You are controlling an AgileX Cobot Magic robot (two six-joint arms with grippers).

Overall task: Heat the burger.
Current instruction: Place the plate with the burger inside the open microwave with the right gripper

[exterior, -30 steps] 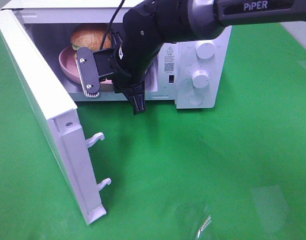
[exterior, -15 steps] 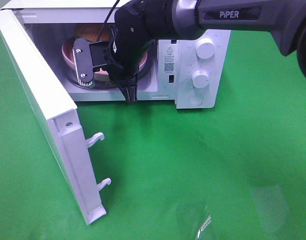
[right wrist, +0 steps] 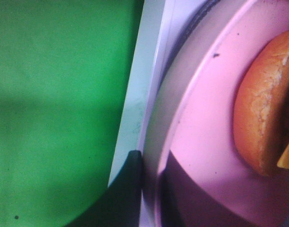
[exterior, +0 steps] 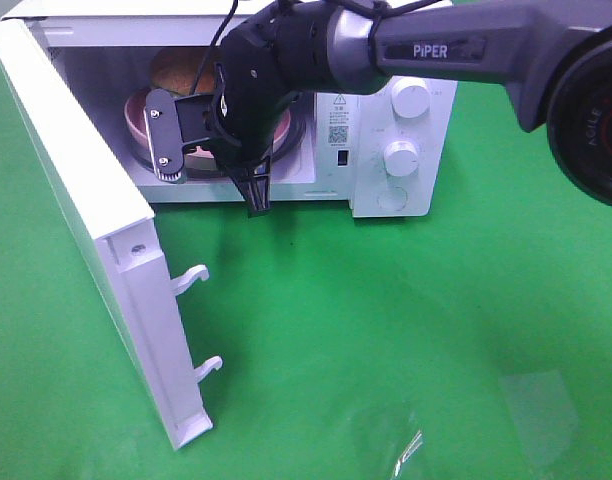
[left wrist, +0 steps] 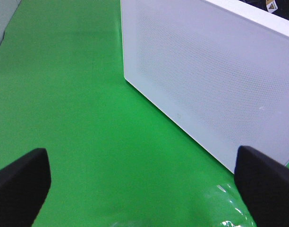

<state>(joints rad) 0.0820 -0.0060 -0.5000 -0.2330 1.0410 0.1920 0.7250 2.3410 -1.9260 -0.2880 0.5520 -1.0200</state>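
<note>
The burger (exterior: 181,68) rests on a round pink plate (exterior: 136,118) inside the open white microwave (exterior: 376,200). My right gripper (exterior: 256,192) hangs at the cavity's front opening, shut on the plate's near rim. The right wrist view shows the bun (right wrist: 262,109) on the plate (right wrist: 206,118), with one dark finger (right wrist: 131,189) outside the rim and the gripper (right wrist: 151,175) closed across it. My left gripper (left wrist: 144,189) stands wide open with nothing in it, low over the green cloth beside the outer face of the microwave door (left wrist: 206,80).
The door (exterior: 76,190) swings out to the front left, its two latch hooks (exterior: 191,278) sticking out. Two white knobs (exterior: 411,97) sit on the control panel at the right. A scrap of clear plastic (exterior: 411,445) lies on the green cloth near the front.
My right gripper has carried the plate and burger deeper into the microwave cavity and a little lower. The left gripper has not moved.
</note>
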